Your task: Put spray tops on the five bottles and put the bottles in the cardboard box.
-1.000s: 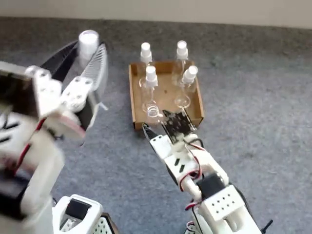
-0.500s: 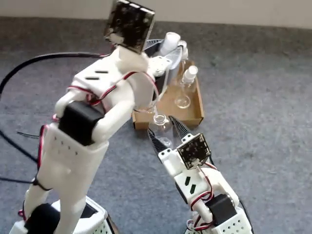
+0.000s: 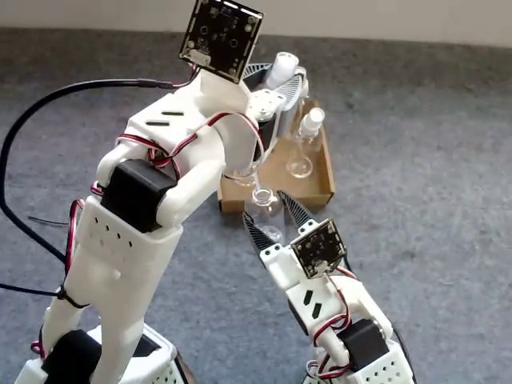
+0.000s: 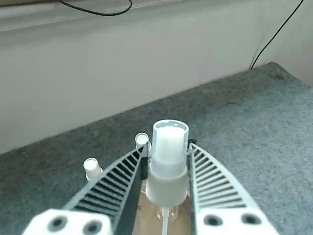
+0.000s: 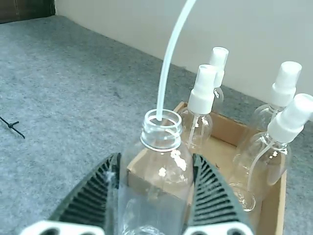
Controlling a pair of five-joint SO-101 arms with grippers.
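On grey carpet (image 3: 416, 160), a shallow brown cardboard box (image 3: 314, 197) holds four capped clear bottles (image 5: 202, 115). Just outside its near wall, the right gripper (image 5: 155, 161) is clamped on an uncapped clear glass bottle (image 5: 157, 181). Above, the left gripper (image 4: 166, 147) pinches a white plastic spray top (image 4: 168, 166), whose thin tube (image 5: 171, 58) dips into the bottle's neck.

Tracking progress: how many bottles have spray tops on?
4, all upright in the cardboard box: bottle A, bottle B, bottle C, bottle D. The fifth bottle, in the right tool, is uncapped.
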